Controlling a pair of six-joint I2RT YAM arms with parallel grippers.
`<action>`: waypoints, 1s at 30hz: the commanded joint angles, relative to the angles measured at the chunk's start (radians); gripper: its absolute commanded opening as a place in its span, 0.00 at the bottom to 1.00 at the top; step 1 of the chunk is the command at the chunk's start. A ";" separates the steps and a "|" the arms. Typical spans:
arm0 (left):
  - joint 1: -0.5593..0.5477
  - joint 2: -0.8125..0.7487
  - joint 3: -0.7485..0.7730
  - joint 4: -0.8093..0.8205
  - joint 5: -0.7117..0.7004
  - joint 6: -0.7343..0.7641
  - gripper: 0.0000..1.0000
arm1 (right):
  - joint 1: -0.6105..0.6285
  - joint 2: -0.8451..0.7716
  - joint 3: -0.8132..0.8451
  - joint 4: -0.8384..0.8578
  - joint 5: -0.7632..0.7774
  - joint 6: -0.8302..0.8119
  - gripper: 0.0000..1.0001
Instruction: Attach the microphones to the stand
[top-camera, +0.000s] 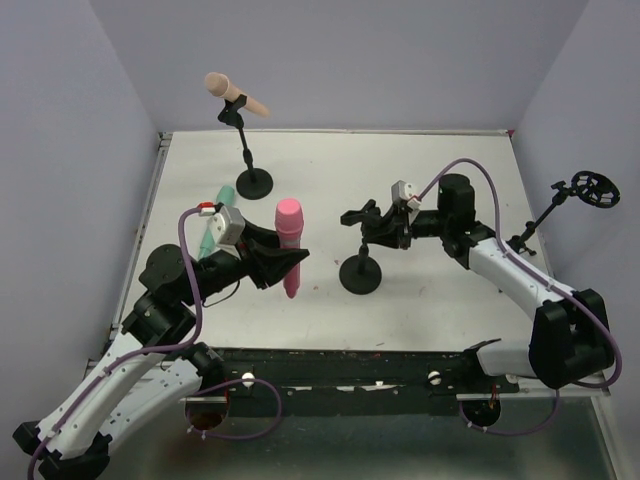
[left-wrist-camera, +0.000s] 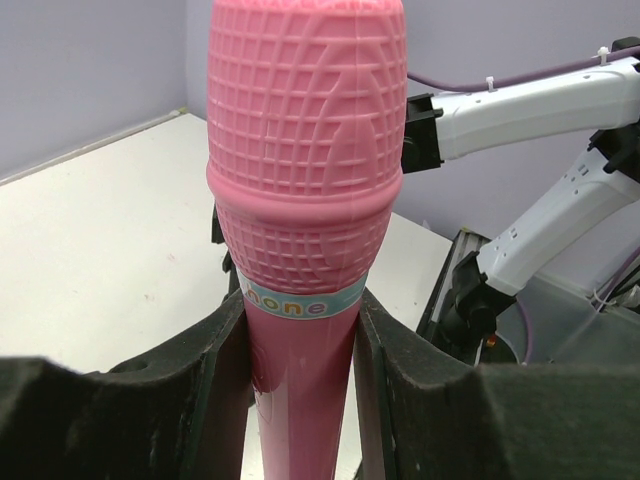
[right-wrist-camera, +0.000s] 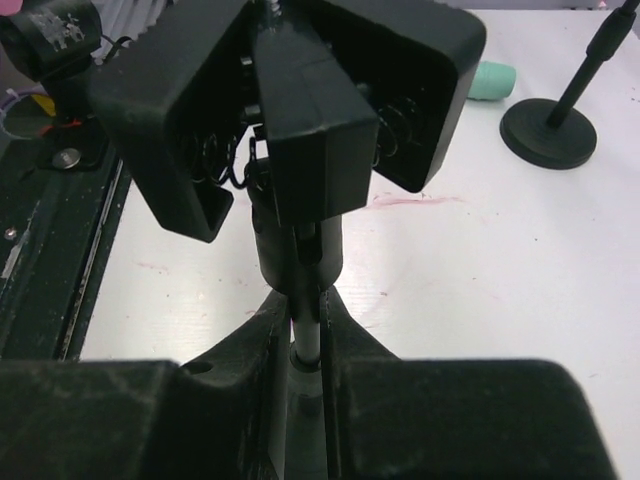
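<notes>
The white table (top-camera: 440, 190) carries the whole job, with both arms reaching in over it from the near edge. The left gripper (left-wrist-camera: 300, 350) is clenched round the handle of the pink plastic microphone with the ribbed rounded head (left-wrist-camera: 305, 150), holding it upright well above the surface, left of centre. The right gripper (right-wrist-camera: 305, 330) is clamped on the thin pole of the black round-based stand (top-camera: 361, 275) in the middle of the table, steadying it. At the back, a second black stand (top-camera: 253, 182) already holds the peach-tan microphone (top-camera: 232, 92) in its clip. The mint green microphone (right-wrist-camera: 493, 82) lies flat on the table behind the left arm, untouched. A third stand with a ring-shaped head (top-camera: 592, 188) shows at the far right; I cannot see its base.

To my eye one microphone is done and the pink one is the step in hand. Next, the left arm needs to carry it across to the black spring clip (right-wrist-camera: 310, 150) atop the held stand, line the handle up with the clip's mouth and press it in while the right arm keeps the pole from tipping
</notes>
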 joint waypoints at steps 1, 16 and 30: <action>0.003 -0.003 -0.011 0.062 0.022 -0.014 0.00 | -0.011 -0.024 -0.036 -0.057 -0.031 -0.089 0.23; 0.003 0.004 0.010 0.047 0.039 0.028 0.00 | -0.109 -0.070 0.086 -0.310 -0.064 -0.131 0.91; 0.002 0.061 0.035 0.039 0.064 0.072 0.00 | -0.080 0.086 0.478 -0.794 -0.152 -0.302 1.00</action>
